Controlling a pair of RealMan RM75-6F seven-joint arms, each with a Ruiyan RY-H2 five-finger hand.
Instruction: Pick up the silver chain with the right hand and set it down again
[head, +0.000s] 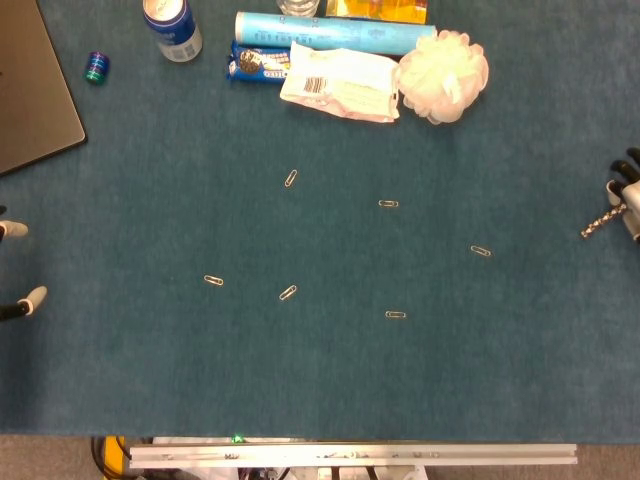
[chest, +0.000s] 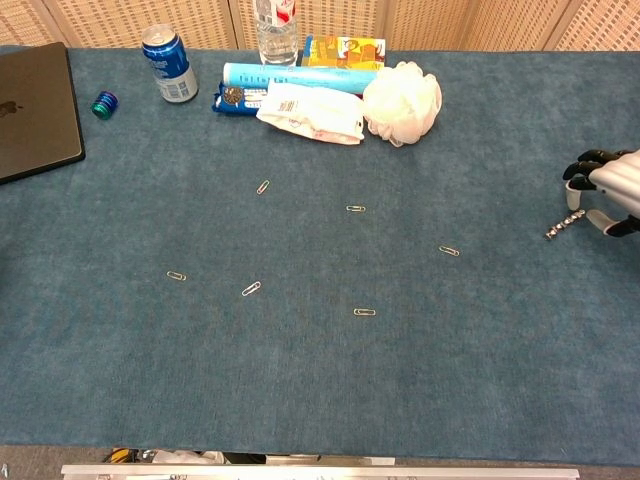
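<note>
Chest view showed the right hand (chest: 610, 188) at the counter's (chest: 330, 400) right edge, fingers (chest: 578, 171) open around the silver chain (chest: 563, 226); left hand's (head: 18, 270) fingers spread, holding nothing.

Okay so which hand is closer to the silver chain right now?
The right hand. It is at the table's right edge with the silver chain lying between its fingers. The left hand is barely visible at the far left edge, the whole table away.
</note>
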